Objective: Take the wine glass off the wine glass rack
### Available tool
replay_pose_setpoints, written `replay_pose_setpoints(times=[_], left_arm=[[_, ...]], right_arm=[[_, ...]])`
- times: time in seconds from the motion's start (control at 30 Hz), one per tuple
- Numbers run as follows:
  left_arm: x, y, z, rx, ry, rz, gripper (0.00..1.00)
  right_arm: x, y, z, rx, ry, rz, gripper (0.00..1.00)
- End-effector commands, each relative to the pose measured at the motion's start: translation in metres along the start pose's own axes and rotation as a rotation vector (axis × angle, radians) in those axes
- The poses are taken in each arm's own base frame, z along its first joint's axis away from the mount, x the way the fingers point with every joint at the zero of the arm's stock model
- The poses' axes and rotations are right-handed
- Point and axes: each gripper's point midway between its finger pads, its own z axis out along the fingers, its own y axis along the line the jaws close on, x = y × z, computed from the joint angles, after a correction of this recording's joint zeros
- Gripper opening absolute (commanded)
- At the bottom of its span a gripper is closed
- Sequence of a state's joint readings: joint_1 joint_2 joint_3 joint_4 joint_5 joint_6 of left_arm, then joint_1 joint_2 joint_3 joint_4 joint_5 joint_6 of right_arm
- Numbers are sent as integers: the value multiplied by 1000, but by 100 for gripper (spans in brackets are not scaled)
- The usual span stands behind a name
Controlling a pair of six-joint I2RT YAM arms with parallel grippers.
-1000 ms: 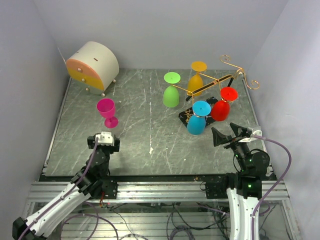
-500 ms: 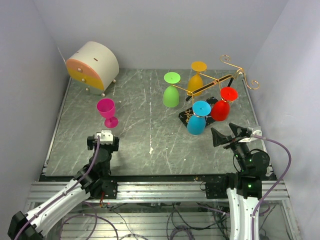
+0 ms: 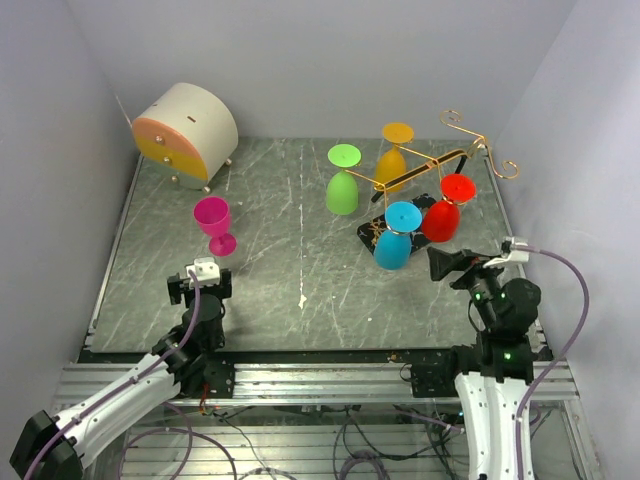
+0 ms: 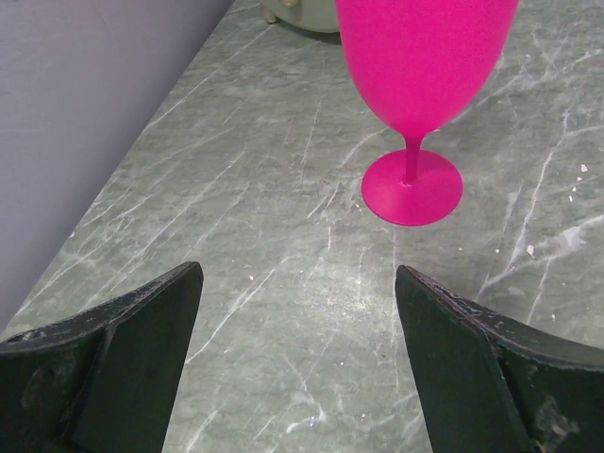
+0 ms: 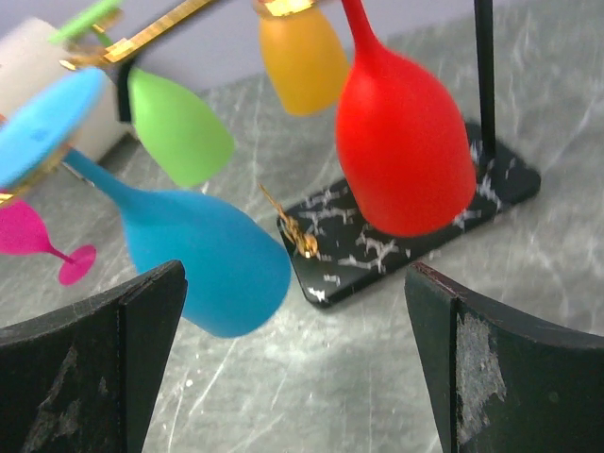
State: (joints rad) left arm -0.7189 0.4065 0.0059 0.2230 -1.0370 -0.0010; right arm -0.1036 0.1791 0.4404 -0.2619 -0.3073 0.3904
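I'm watching the wine glass rack, which is standing on its black base at the far right of the grey marbled table. Four glasses are hanging from its gold arms, bowls down: a green glass on the left, an orange glass at the back, and a blue glass and a red glass on the near side.

My right gripper is hovering just in front of the rack with its fingers spread wide and gripping nothing. Through its camera I'm seeing the blue bowl to the left of centre and the red one up to the right, neither touched.

My left gripper is sitting low on the left side, fingers equally wide and empty, facing a pink glass that is standing upright on the table, apart from the fingertips. A cream drum-shaped box is resting in the far left corner.
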Motion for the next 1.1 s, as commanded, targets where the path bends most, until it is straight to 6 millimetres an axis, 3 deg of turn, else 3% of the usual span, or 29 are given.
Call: replay_pose_setpoints(times=[0.0,0.13,0.4,0.57,1.07], left_arm=[[-13,3,2,-37,-34,-97,94],[-13,4,2,-38,-32,-95,94],[-13,3,2,-37,-33,-97,94],[-13,3,2,-37,-33,-96,94],[-13,4,2,-37,-33,-96,94]], right_arm=[[36,-2,5,-13,142,73,100],[36,5,-1,-43,143,58,100],[23,13,-36,-32,71,-5,100],[32,11,-34,-30,124,7,100],[37,38,-47,-190,150,-55,100]])
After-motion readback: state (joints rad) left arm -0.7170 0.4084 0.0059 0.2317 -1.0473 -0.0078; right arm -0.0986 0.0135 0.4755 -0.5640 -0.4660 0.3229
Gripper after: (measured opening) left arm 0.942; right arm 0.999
